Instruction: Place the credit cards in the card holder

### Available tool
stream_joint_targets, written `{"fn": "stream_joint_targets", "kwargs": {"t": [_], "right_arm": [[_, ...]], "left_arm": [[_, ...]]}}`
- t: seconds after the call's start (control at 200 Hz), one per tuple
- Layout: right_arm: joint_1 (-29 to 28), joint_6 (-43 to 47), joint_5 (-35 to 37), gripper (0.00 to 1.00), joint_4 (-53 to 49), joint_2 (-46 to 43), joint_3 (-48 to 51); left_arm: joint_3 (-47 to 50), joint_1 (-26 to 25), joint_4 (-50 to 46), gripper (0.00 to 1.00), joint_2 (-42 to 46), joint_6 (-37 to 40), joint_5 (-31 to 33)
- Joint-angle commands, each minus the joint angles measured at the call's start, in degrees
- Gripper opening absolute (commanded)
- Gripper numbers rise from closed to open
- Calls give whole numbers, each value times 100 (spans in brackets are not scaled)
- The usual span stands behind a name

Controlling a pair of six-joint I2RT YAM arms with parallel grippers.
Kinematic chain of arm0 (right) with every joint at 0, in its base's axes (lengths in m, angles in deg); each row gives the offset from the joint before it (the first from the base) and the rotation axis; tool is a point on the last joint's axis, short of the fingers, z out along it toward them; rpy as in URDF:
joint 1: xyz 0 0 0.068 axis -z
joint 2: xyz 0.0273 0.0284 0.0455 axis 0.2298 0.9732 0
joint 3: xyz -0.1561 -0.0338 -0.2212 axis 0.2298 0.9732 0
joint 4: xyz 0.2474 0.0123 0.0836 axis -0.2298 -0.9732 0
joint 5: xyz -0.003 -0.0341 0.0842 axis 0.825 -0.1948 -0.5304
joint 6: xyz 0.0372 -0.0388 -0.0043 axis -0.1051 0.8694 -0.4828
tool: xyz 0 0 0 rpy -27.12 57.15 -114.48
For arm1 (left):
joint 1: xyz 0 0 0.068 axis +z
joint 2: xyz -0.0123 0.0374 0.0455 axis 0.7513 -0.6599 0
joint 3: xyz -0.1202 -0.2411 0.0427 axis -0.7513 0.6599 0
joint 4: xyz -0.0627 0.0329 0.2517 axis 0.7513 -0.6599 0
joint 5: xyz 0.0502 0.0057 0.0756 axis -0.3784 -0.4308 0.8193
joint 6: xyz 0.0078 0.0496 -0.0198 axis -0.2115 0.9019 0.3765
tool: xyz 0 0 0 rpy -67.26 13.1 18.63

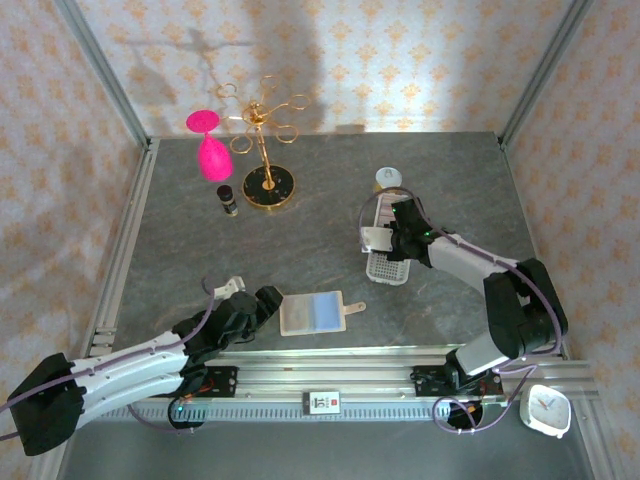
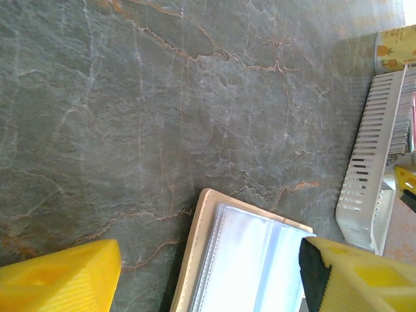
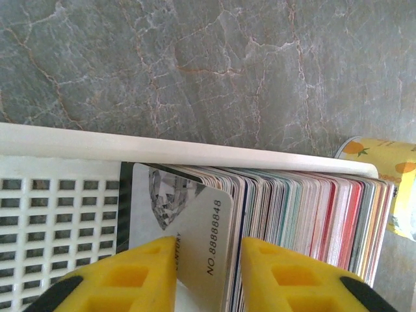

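Note:
The card holder (image 1: 312, 313) lies open near the table's front edge, beige with clear sleeves inside and its snap tab to the right. My left gripper (image 1: 265, 303) is at its left side. In the left wrist view the left gripper (image 2: 208, 279) stands open over the card holder (image 2: 247, 266), one finger on each side. My right gripper (image 1: 393, 243) reaches down into the white perforated tray (image 1: 385, 268). There its yellow fingers (image 3: 140, 273) press on a leaning silver-grey credit card (image 3: 201, 240) printed with a diamond and a number, at the front of a packed row of cards (image 3: 312, 214).
At the back left are a pink goblet (image 1: 210, 150), a gold wire stand (image 1: 266, 150) and a small dark bottle (image 1: 229, 200). A yellow-labelled jar (image 1: 388, 179) sits just behind the tray. A white clock (image 1: 545, 410) rests off the table's front right.

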State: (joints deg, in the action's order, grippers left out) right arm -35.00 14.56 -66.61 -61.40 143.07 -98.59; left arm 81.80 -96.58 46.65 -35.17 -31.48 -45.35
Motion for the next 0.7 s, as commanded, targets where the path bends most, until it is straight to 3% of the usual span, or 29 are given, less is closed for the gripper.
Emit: {"fn": "stream_joint_targets", "kwargs": {"t": [0.0,0.355,0.501,0.691], "right_arm": [[23,-25,201,26,150,-202,-2],[18,-80,229,12,139,-377,29],[18,-73,176,0,25,-518,79],[21,-177,-216,0,-569,-742,28]], "left_arm": [[15,38,146,73,-35,-12,27],[-31,47,183,73,-184,-6,3],[-102,49,158,75,-301,13,1],[-317,50,-1,76,-483,116,-27]]}}
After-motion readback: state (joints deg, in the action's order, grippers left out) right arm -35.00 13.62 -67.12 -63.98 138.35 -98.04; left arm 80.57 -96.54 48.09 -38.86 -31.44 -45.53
